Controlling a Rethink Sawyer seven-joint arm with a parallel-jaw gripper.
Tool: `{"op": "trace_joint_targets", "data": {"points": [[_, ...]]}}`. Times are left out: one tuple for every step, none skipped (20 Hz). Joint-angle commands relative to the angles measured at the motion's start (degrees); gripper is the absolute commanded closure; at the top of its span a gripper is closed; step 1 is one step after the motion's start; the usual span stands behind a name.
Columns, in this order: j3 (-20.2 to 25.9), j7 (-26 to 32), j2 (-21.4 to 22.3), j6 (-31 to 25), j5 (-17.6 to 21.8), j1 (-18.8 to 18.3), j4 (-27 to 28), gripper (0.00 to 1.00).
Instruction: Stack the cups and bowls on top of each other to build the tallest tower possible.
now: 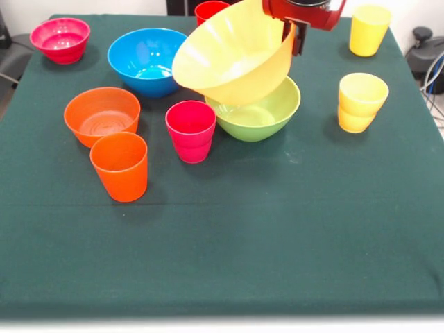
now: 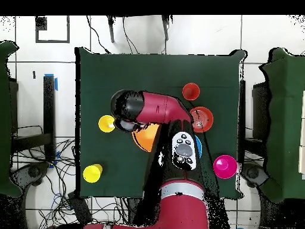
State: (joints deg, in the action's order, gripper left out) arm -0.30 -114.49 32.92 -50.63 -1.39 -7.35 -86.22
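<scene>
**Yellow bowl held tilted over green bowl**

The gripper [image 1: 297,36] pinches the right rim of the big yellow bowl [image 1: 232,59], which hangs tilted, its mouth tipped toward the camera, just above the green bowl [image 1: 260,114] standing on the green-clothed table [image 1: 277,236]. The yellow bowl's underside overlaps the green rim; whether they touch is unclear. A pink cup [image 1: 191,130] stands just left of the green bowl, with an orange cup [image 1: 120,166] nearer the front and an orange bowl [image 1: 102,114] just behind it. A blue bowl [image 1: 147,61] sits behind the pink cup and a pink bowl [image 1: 60,39] near the far left corner. A red cup [image 1: 210,10] peeks out behind the yellow bowl. To the right, two yellow cups [image 1: 361,102] stand well apart. From overhead, the arm [image 2: 161,110] hides the green bowl and part of the yellow bowl at the table's centre.
</scene>
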Motion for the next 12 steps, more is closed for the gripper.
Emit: {"op": "trace_joint_targets", "data": {"points": [[5.37,0.6,0.26,5.72,1.62,-0.9,-5.02,1.0],[5.43,0.6,0.26,5.84,1.65,-0.93,-5.15,1.0],[5.4,0.6,0.29,5.96,1.79,-0.85,-5.16,1.0],[5.31,0.56,0.21,5.91,1.96,-0.71,-5.0,1.0],[5.14,0.54,0.07,6.02,2.27,-0.52,-4.65,1.0],[5.04,0.26,0.14,6.11,2.25,-0.38,-4.74,1.0],[4.88,0.2,0.1,6.09,2.47,-0.2,-4.56,1.0],[4.69,0.31,0.15,6.19,2.86,0.01,-4.45,1.0],[4.55,0.08,0.17,6.43,2.95,0.14,-4.51,1.0],[4.5,0.05,0.25,6.42,2.99,0.21,-4.6,1.0],[4.45,0.01,0.33,6.4,3.02,0.27,-4.69,1.0],[4.41,-0.13,0.53,6.61,2.98,0.35,-5.08,1.0]]}}
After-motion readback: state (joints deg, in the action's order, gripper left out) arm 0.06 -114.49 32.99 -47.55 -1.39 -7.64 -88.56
